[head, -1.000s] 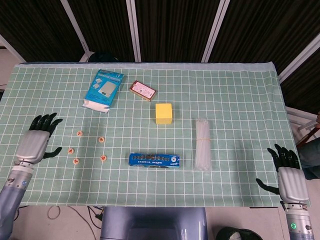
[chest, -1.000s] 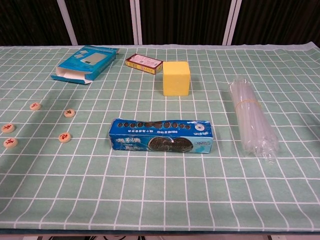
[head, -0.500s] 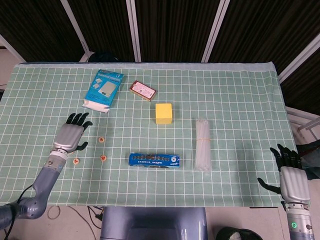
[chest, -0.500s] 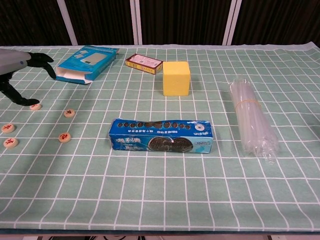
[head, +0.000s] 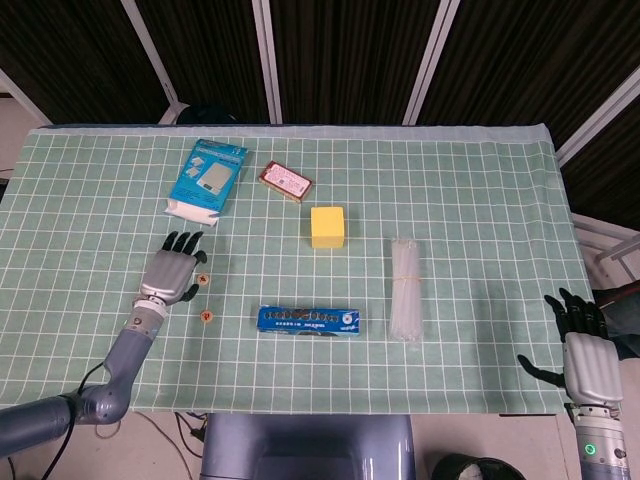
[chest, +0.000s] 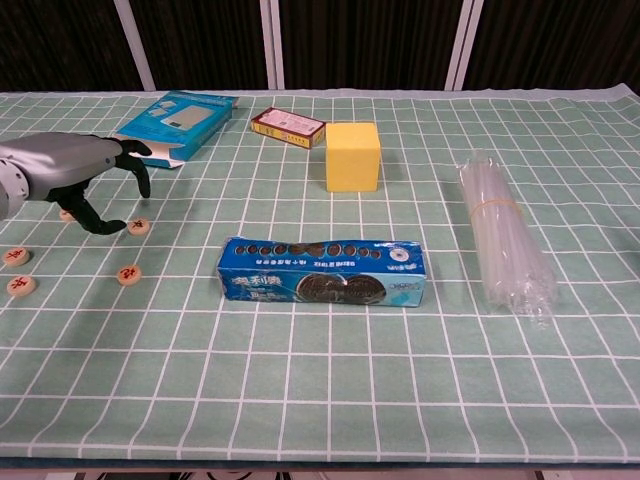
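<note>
My left hand (head: 175, 270) hovers low over several small round wooden pieces on the green checked cloth, fingers spread and holding nothing. In the chest view the left hand (chest: 80, 168) has its thumb tip right beside one piece (chest: 138, 226); whether they touch I cannot tell. Another piece (chest: 129, 273) lies just in front of it, and two pieces (chest: 15, 256) lie further left. In the head view one piece (head: 202, 280) shows at the fingers' right side and one (head: 205, 318) nearer the front. My right hand (head: 585, 362) hangs off the table's front right corner, fingers apart and empty.
A blue cookie pack (head: 308, 320) lies mid-front. Behind it stand a yellow cube (head: 327, 226), a red box (head: 285, 181) and a blue carton (head: 208, 180). A bundle of clear tubes (head: 405, 290) lies to the right.
My left hand has travelled rightward from the table's left edge to above the round pieces, now covering some of them. The right hand has hardly moved.
</note>
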